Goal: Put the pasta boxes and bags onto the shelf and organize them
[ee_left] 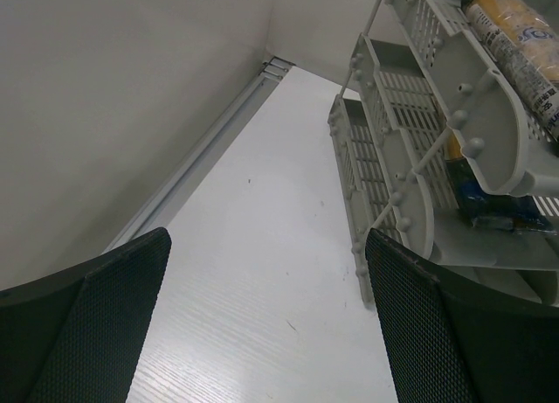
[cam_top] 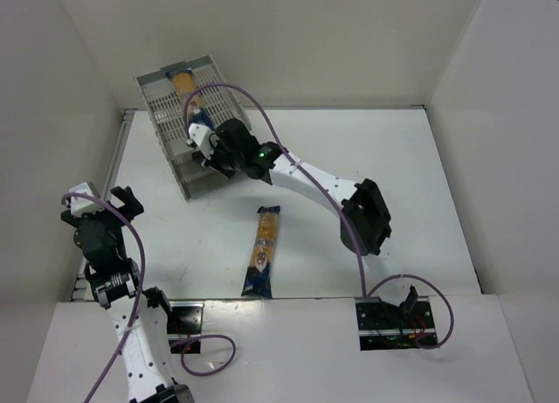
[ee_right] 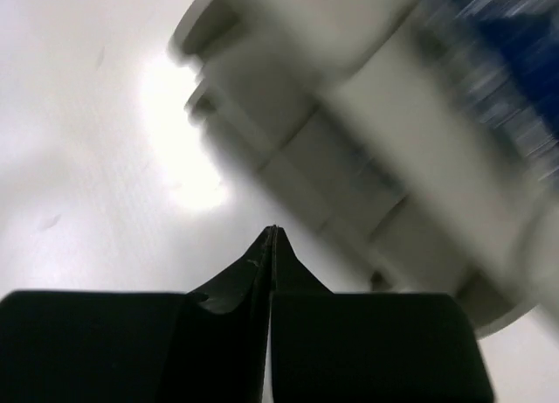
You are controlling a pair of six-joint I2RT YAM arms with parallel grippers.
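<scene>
- The white table (cam_top: 419, 202) carries everything. Most of it lies behind and beside the right gripper (ee_right: 272, 235), back toward that arm's base.
- The grey three-tier shelf (cam_top: 162, 114) stands straight ahead of the right gripper. Its front edge is just beyond the fingertips and a little to their right, and it looks blurred in the wrist view. It is also ahead and to the right of the left gripper (ee_left: 268, 237), well apart from it.
- One pasta bag (cam_top: 181, 81) lies lengthwise on the top tier, above and beyond the right gripper's tips.
- A second pasta bag (ee_left: 489, 209) sits on the middle tier, its dark blue end toward the front lip nearest the right gripper.
- A third pasta bag (cam_top: 263, 246) lies flat on the table, behind the right gripper, alongside its forearm and well clear of the fingers.
- By my reckoning two of the three bags are shelved and this last one is not yet fetched. I see no boxes.
- The right gripper is clenched tight, finger against finger, with nothing between them.
- The left gripper is spread wide and empty, hanging off to the side near the wall.
</scene>
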